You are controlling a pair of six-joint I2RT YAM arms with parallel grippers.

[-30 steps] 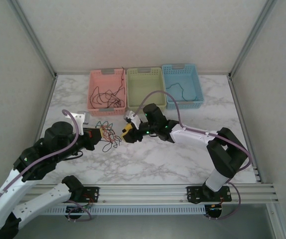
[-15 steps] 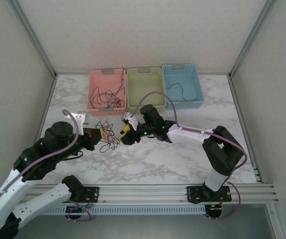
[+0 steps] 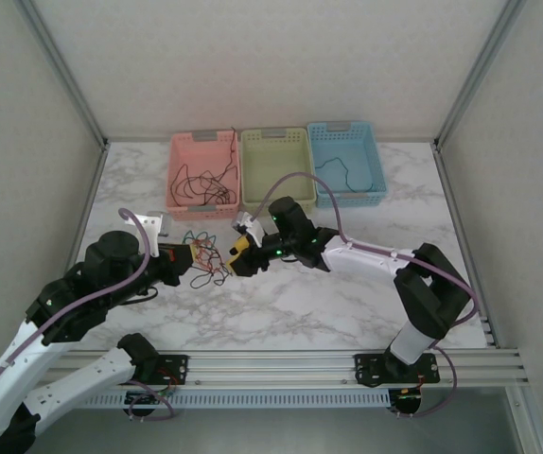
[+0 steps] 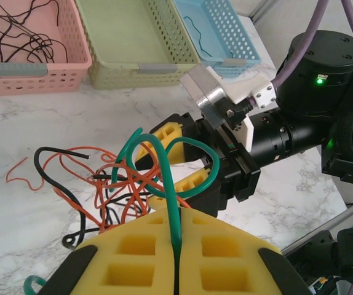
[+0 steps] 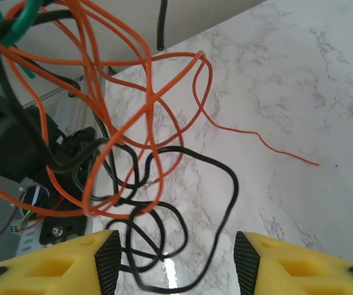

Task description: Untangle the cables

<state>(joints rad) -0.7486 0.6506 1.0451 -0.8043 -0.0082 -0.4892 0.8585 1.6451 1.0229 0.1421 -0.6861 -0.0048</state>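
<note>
Green is the one that matters right now: the left gripper (image 4: 176, 215) is clamped tight on a green wire (image 4: 166, 161), which runs up out of its yellow pads and curls into a loop right in front of the right gripper (image 4: 179, 158); that one has its jaws apart and isn't holding anything, with orange and black strands hanging just ahead of the gap in its own wrist view; I honestly can't tell whether the green loop sits between those fingers or just passes in front of them. The cables (image 3: 205, 265) are one messy bunch on the table (image 3: 347, 303) between the two grippers, partly lifted at the green end, orange and black knotted together underneath; a few more black ones lie in the pink basket (image 3: 202, 138) and one in the blue basket (image 3: 341, 127) at the back. What worries me: if the right gripper bites down where it is, it'll probably catch two or three strands at once instead of one, and then pulling the arms apart just cinches the knot tighter; the orange loops are also draped close to its fingers, so one could hook over a finger and drag the whole bunch along; and these wires are super thin against soft foam pads, so a hard tug could slip the green one right out of the left gripper and drop everything back into a heap.
</note>
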